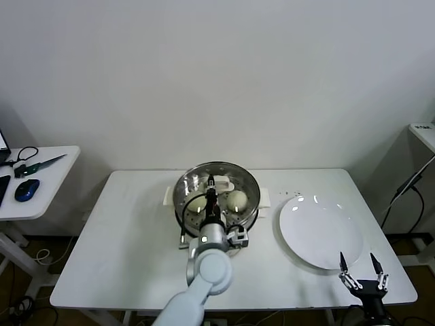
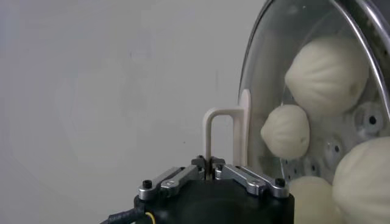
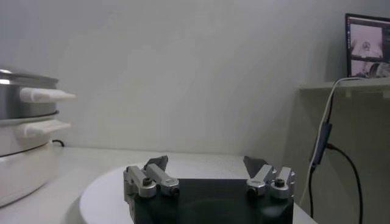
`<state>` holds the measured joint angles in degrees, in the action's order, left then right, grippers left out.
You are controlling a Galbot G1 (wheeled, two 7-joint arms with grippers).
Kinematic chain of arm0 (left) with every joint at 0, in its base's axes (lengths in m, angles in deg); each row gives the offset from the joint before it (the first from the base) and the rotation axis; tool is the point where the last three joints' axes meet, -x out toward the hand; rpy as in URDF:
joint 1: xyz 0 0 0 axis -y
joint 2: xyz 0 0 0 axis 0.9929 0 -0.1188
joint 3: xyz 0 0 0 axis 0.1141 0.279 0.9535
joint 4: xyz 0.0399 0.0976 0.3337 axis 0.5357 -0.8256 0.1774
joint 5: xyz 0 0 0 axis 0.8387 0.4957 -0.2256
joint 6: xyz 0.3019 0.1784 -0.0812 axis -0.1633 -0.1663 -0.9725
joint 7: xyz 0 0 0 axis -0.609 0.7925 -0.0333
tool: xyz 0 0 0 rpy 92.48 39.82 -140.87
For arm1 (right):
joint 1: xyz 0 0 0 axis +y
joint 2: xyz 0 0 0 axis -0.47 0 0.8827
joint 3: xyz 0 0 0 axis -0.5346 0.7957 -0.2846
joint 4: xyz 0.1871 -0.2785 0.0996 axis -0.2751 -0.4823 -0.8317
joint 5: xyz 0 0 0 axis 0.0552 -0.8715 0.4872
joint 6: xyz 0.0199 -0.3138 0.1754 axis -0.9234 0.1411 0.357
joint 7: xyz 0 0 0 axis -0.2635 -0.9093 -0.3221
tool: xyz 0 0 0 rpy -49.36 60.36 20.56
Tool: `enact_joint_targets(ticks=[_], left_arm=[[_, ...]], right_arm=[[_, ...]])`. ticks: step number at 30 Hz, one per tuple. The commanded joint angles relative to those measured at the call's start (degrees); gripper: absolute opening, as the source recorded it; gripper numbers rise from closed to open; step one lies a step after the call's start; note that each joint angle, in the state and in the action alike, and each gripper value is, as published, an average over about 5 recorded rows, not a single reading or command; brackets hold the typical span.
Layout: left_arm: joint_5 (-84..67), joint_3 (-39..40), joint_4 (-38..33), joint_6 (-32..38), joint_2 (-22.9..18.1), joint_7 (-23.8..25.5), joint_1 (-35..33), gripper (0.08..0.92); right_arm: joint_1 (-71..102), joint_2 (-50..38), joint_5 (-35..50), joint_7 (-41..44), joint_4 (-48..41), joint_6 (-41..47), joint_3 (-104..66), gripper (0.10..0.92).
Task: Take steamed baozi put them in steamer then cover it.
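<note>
The steamer [image 1: 253,198] stands at the table's middle back, with several pale baozi [image 1: 236,199] on its perforated tray [image 2: 372,119]. The glass cover [image 1: 241,178] lies over the steamer's mouth; I cannot tell whether it rests on the rim. My left gripper [image 1: 211,185] is above the steamer's centre, shut on the cover's cream-white handle [image 2: 222,114]. Through the cover's glass [image 2: 268,73] the left wrist view shows the baozi [image 2: 326,73] close together. My right gripper [image 1: 363,266] hangs open with nothing in it, at the table's front right, just past the white plate [image 1: 319,231].
The white plate [image 3: 103,189] lies to the right of the steamer [image 3: 24,122]. A side table [image 1: 41,197] with a mouse and cables stands at the far left. A shelf [image 1: 425,129] and a hanging cable are at the right edge.
</note>
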<state>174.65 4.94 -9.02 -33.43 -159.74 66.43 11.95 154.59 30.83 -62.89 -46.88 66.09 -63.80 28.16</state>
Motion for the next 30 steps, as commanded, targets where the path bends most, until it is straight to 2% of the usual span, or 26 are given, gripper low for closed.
enact_joint_targets(ticks=[1, 7, 10, 16, 25, 30], left_arm=[[1.1, 0.4, 0.2, 0.0, -0.5, 0.3, 0.0, 0.140], [1.0, 0.0, 0.8, 0.1, -0.2, -0.3, 0.0, 0.140], [0.8, -0.1, 0.9, 0.3, -0.2, -0.5, -0.1, 0.173], [-0.9, 0.5, -1.3, 0.5, 0.4, 0.2, -0.5, 0.336], [-9.6, 2.3, -13.1, -0.8, 5.7, 2.7, -4.4, 0.595], [-14.6, 0.8, -19.8, -0.2, 8.5, -0.3, -8.4, 0.747]], right_arm=[[0.1, 0.2, -0.2, 0.1, 0.2, 0.0, 0.0, 0.823], [0.0, 0.2, -0.2, 0.3, 0.4, 0.7, 0.1, 0.823], [0.0, 0.1, 0.1, 0.4, 0.7, 1.7, 0.2, 0.823], [-0.2, -0.1, 1.0, -0.2, 1.2, 3.6, 0.8, 0.823], [-0.5, -0.1, 1.5, -1.6, 2.0, 3.3, 1.8, 0.823], [-1.3, -0.6, 1.6, -1.2, 2.0, 2.4, 2.3, 0.823]])
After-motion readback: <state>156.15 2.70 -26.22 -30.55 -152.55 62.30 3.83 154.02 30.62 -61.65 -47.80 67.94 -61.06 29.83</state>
